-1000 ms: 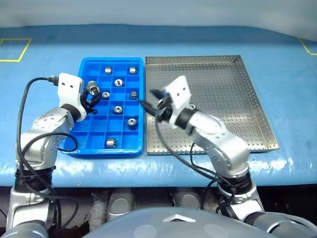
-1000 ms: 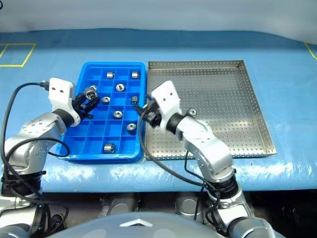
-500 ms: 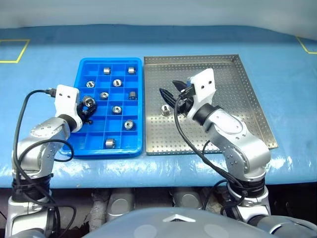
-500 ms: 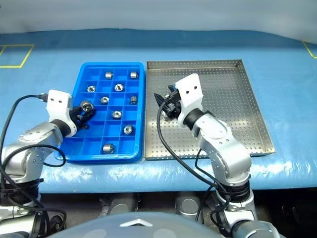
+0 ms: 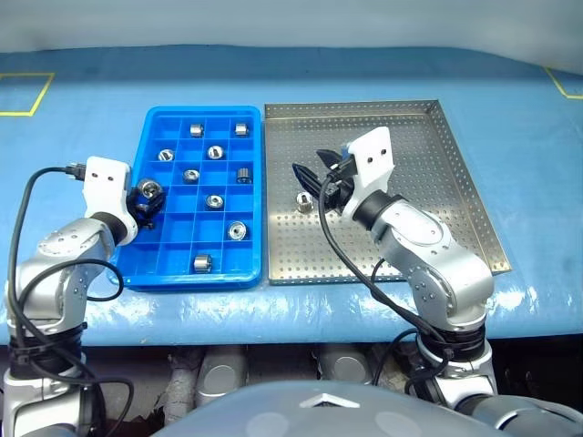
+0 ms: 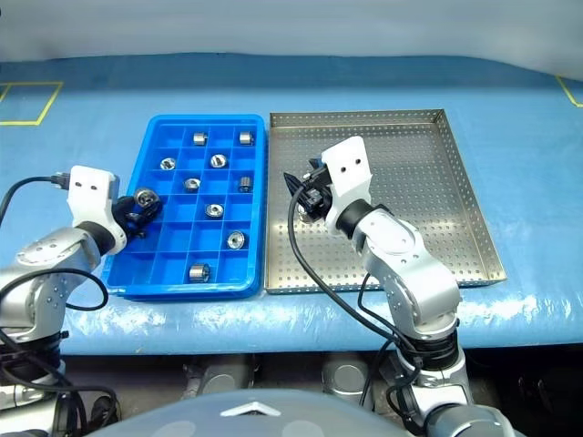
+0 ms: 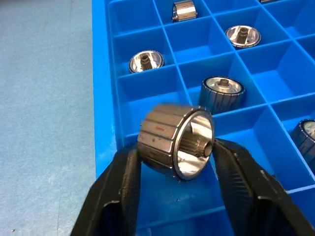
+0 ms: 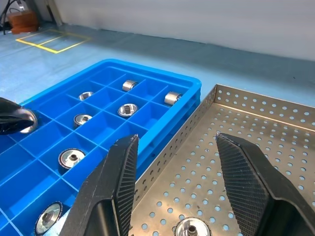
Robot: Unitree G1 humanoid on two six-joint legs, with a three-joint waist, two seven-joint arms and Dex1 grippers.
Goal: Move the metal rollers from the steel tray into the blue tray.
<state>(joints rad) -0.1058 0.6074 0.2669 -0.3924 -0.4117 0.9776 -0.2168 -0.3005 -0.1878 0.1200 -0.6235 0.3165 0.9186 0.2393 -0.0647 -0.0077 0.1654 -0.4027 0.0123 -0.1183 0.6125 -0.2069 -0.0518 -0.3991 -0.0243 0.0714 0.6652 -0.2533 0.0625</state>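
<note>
Table [image 5: 82, 118], blue-covered, is carrying both trays side by side, their long edges nearly touching.

Steel tray [image 5: 428, 164] is lying on my right side, its dotted floor mostly bare. One metal roller [image 5: 303, 201] is standing on end near its left edge, just beside my right fingertips.

Blue tray [image 5: 159, 264] is lying to the left of it, gridded into small square cells. Nine rollers are sitting in separate cells: two in the far row [image 5: 198, 129] [image 5: 241, 129], two in the next row [image 5: 166, 155] [image 5: 215, 152], then others scattered down the middle and right columns [image 5: 191, 176] [image 5: 244, 175] [image 5: 214, 201] [image 5: 237, 231], and one near the front rim [image 5: 202, 263]. That count may be off by one; some cells are partly hidden.

My right pincer [image 8: 174, 162] is hovering over the left part of the steel tray, fingers parted with nothing between them, pointing toward the blue tray.

My left pincer [image 7: 172, 167] is hanging over the left column of the blue tray. A ribbed roller [image 7: 174, 141] is sitting tilted between the two fingers [image 7: 120, 177], hollow end facing out. Both fingers are at its sides; whether they are squeezing it or just loosening, I cannot tell.
</note>
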